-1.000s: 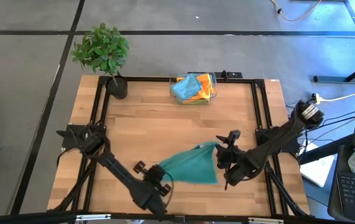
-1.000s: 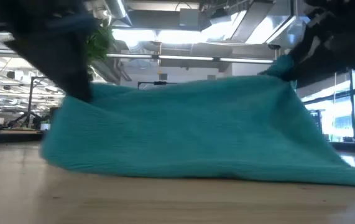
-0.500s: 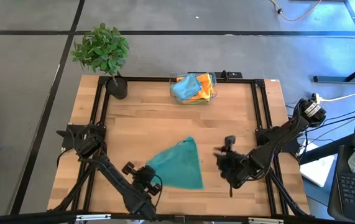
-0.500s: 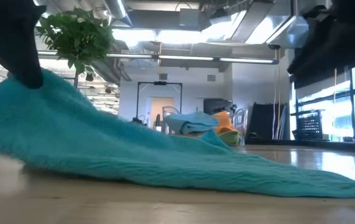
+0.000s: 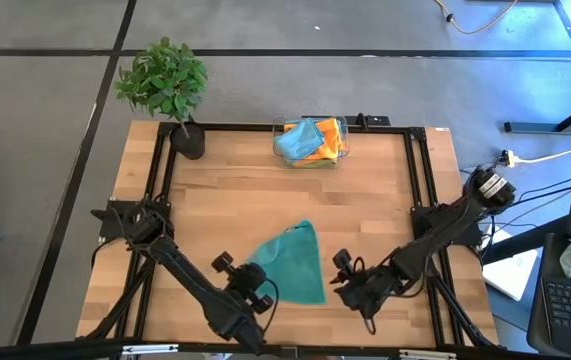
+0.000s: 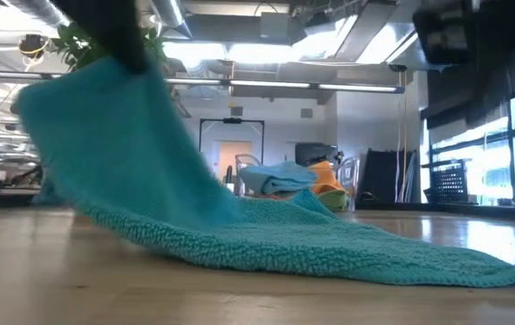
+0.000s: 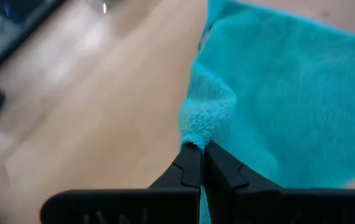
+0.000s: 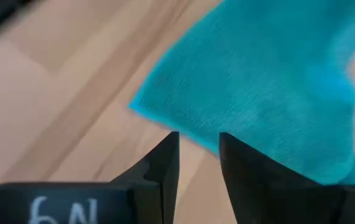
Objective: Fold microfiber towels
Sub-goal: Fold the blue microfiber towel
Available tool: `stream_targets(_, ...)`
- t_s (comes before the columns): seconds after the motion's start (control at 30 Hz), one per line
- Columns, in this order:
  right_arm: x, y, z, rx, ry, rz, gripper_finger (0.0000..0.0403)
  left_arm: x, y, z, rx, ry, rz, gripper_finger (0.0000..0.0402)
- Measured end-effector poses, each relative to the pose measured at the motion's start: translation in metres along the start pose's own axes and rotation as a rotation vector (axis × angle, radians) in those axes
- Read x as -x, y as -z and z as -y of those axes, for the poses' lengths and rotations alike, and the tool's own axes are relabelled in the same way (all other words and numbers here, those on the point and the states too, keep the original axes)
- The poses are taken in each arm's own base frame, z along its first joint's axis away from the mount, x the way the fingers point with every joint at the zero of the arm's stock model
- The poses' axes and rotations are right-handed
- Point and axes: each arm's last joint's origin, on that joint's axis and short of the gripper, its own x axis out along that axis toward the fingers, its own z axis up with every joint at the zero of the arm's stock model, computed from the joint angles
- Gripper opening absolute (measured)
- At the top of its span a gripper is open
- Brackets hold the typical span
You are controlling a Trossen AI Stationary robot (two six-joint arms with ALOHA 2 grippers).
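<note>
On the pale wooden slatted table, near its front edge: one teal, nubby-pile microfiber towel, a rough triangle with its long axis running front to back and its point toward the clear plastic bin of spare cloths. Left gripper pinches the towel's front-left corner, lifting it. Right gripper stands just beside the towel's front-right corner, fingers parted, empty.
</note>
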Motion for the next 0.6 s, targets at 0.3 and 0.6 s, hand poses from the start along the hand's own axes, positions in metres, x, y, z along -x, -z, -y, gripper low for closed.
stream_targets(0.3,-0.046,0.017,-0.02,0.062,-0.034,-0.109,0.0116,0.007,-0.005,0.002,-0.062,0.031,0.057,0.0)
stream_targets(0.6,-0.05,0.008,-0.026,0.085,-0.163,-0.005,0.0116,-0.007,-0.011,0.0,-0.258,-0.024,0.06,0.0)
